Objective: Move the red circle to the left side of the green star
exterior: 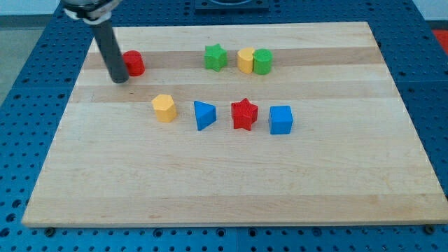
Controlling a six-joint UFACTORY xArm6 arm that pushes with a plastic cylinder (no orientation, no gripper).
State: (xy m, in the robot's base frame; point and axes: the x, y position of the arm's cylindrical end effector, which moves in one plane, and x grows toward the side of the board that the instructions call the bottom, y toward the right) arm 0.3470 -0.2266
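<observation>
The red circle (134, 63) is a short red cylinder at the upper left of the wooden board (231, 182). The green star (215, 57) lies to its right, well apart, in the same top row. My tip (119, 80) is the lower end of the dark rod; it sits just left of the red circle and slightly below it, touching it or nearly so.
A yellow heart (246, 60) and a green cylinder (262, 61) touch each other right of the green star. A middle row holds a yellow hexagon (164, 108), a blue triangle (204, 115), a red star (244, 113) and a blue cube (281, 120).
</observation>
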